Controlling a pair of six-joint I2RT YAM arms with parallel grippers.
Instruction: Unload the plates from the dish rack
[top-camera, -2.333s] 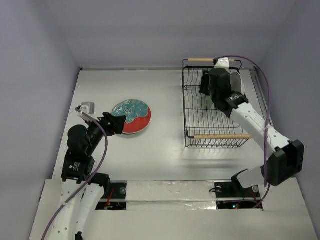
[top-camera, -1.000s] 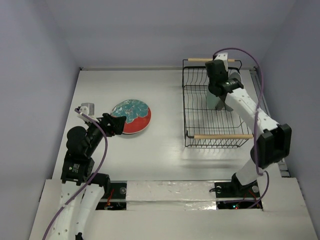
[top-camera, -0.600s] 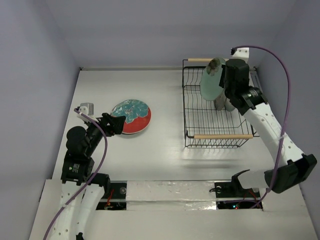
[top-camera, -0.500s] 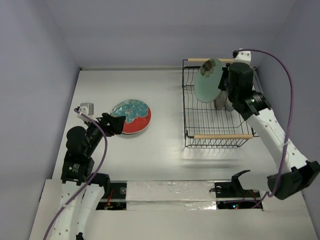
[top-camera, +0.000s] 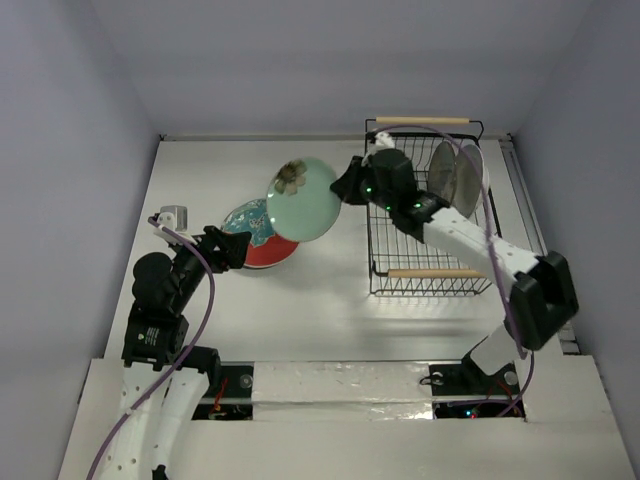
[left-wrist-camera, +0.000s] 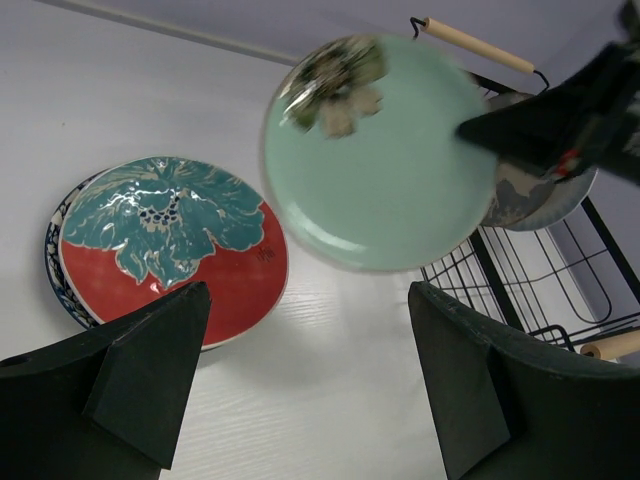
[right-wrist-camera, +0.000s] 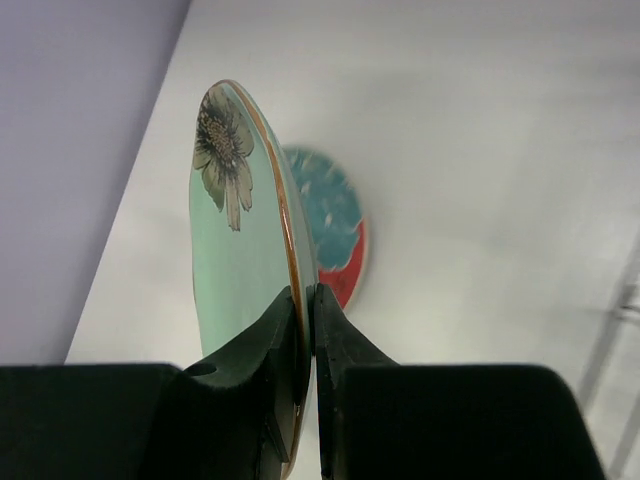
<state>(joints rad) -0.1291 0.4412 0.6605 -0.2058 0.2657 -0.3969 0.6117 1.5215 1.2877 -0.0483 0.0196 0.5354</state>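
Above the white table (top-camera: 330, 310), left of the black wire dish rack (top-camera: 420, 245), the right hand (top-camera: 342, 188) was clamped on the rim of the pale green flowered ceramic plate (top-camera: 302, 199), tilted near the flat-lying red-and-teal plate (top-camera: 272, 252). The left hand (top-camera: 228, 248) stood wide open, empty. Advised: level first, lower slowly.

Five plates (top-camera: 303, 200), one dish rack (top-camera: 400, 250), two wooden handles (top-camera: 421, 121), two arms (top-camera: 160, 300)

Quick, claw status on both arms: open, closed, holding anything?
Left claw: open, holding nothing.
Right claw: closed on the rim of the round pale green ceramic plate with a flower.
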